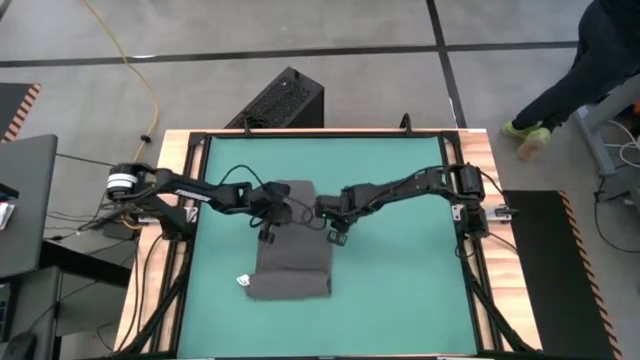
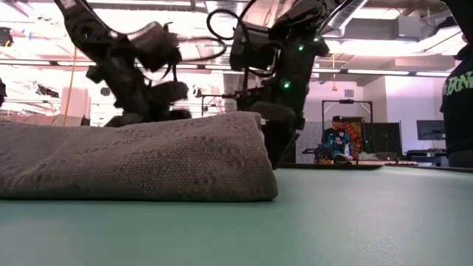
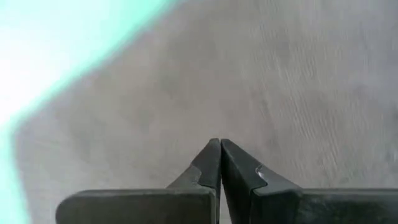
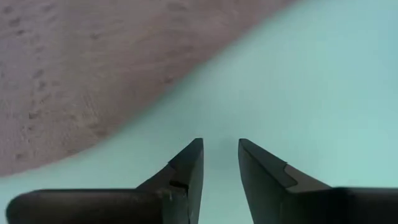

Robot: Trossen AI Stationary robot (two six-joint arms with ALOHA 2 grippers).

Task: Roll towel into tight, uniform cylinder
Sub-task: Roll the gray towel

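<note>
High view: we see both arms reaching inward from the two sides of the table, meeting over the far end of the towel [image 1: 292, 250]. The left gripper [image 1: 270, 212] sits over the towel's far left part, its arm stretched in from the left edge with the elbow low. The right gripper [image 1: 336, 222] hangs at the towel's far right edge, its arm bent in from the right side.

In the left wrist view we see the left gripper's fingers [image 3: 210, 168] pressed together tip to tip, nothing between them, pointing straight at grey cloth just in front. In the right wrist view we see the right gripper's fingers [image 4: 189, 163] standing a little apart with a bare gap, aimed at the teal mat [image 4: 311, 93] just beside the towel's edge; they pinch nothing.

The towel lies on the mat a little left of the table's middle, a dark grey folded oblong running from far to near. We see a small white tag [image 1: 241, 281] at its near left corner. In the low view its near end shows as a thick, soft, rounded fold with a woven texture, resting flat on the mat.
</note>
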